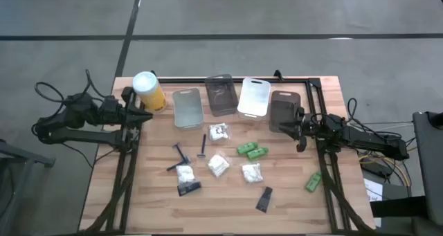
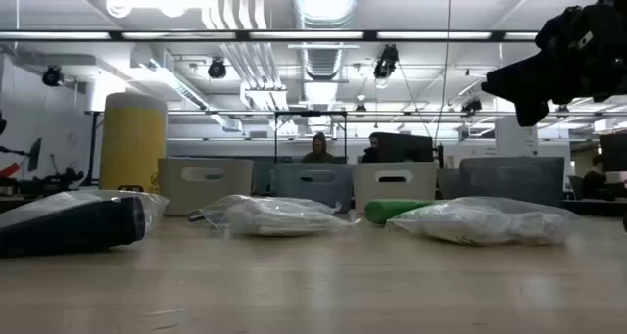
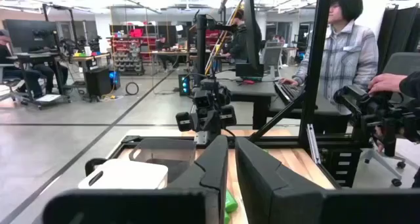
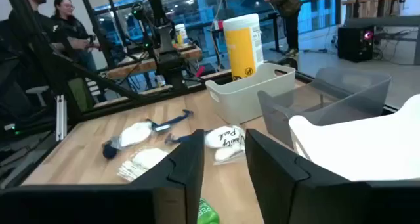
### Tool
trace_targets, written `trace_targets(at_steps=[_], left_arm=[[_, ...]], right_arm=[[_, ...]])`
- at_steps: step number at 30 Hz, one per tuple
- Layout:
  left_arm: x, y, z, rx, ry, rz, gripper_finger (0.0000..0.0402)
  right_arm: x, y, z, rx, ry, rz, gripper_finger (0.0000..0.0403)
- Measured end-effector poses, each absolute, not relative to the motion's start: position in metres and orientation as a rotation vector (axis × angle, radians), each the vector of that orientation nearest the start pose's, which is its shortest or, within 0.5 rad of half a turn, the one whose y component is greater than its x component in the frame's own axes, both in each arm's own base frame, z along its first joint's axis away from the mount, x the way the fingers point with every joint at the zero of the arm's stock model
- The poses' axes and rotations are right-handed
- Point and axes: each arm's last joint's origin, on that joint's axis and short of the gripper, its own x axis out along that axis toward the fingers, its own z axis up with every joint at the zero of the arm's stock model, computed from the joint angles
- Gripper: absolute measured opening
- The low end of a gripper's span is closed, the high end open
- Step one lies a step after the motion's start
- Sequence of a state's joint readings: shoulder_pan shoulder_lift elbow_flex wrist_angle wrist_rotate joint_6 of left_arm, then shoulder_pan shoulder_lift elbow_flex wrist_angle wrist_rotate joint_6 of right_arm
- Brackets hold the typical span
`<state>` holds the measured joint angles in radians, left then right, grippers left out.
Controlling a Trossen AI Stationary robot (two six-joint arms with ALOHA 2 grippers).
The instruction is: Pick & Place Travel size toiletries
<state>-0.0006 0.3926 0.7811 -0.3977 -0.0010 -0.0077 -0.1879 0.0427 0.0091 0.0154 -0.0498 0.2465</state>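
The toiletries lie scattered on the wooden table: white packets point(image 1: 218, 131) point(image 1: 219, 165) point(image 1: 252, 172), green tubes point(image 1: 252, 151) point(image 1: 313, 181), dark razors point(image 1: 181, 153) point(image 1: 203, 146) and black sachets point(image 1: 264, 198) point(image 1: 190, 188). My left gripper point(image 1: 143, 116) hovers at the table's left edge beside the yellow canister, its fingers point(image 3: 220, 165) shut on nothing. My right gripper point(image 1: 300, 133) hovers at the right side next to the dark grey bin. Its fingers point(image 4: 190, 161) stand a little apart, with nothing between them.
A yellow canister with a white lid point(image 1: 149, 91) stands at the far left. Beside it, along the far edge, runs a row of bins: clear point(image 1: 187, 107), grey point(image 1: 221, 94), white point(image 1: 254, 97) and dark grey point(image 1: 282, 110). People stand beyond the table point(image 3: 341, 46).
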Motion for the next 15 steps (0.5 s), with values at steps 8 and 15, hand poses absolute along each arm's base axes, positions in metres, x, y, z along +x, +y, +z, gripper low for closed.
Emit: trace_targets(at_steps=[8, 15], left_arm=[[0.0767, 0.0, 0.352, -0.008, 0.009, 0.0, 0.0035], [0.0767, 0.0, 0.352, -0.008, 0.009, 0.001, 0.0035]], right_arm=[[0.0983, -0.0172, 0.1647, 0.287, -0.002, -0.14, 0.0082], [0.0983, -0.0171, 0.1649, 0.314, -0.005, -0.136, 0.0064]])
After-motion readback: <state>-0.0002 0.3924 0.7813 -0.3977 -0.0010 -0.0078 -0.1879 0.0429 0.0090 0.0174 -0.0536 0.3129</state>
